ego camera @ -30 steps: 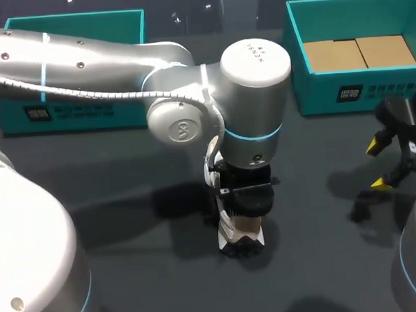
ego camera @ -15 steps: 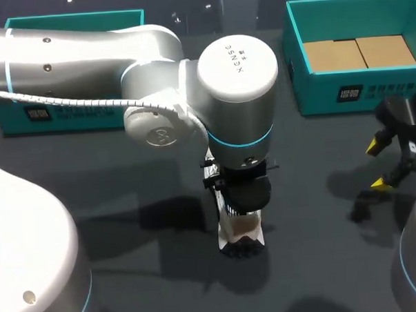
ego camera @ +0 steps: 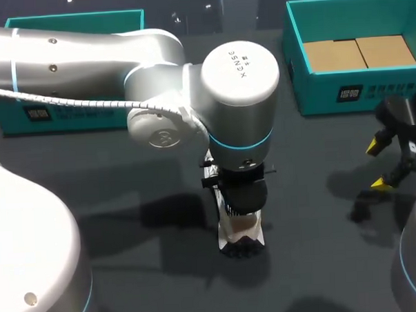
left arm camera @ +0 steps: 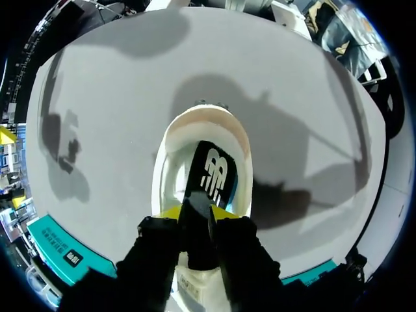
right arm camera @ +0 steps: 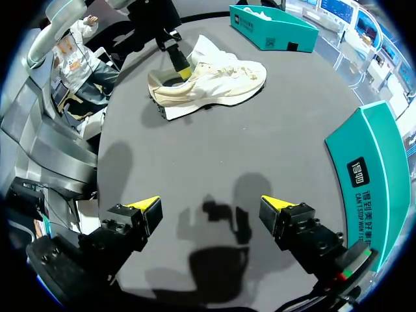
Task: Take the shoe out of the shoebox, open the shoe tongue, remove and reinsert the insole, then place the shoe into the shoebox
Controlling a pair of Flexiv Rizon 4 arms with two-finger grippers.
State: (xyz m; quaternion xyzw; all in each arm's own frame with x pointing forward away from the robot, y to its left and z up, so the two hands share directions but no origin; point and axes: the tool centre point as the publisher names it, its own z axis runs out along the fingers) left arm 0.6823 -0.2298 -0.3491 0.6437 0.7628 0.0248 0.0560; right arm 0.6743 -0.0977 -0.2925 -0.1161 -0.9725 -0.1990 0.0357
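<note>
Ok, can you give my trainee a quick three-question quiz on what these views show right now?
1. True or false: the shoe is lying inside the shoebox.
2. Which one is shut on the insole? A: the left pincer. B: the right pincer. C: neither.
3. Fill in: the right pincer hangs over the bare table with its jaws ___.

Key:
1. False. The shoe is on the table, out of the shoebox.
2. A.
3. Open, with nothing between them.
</note>
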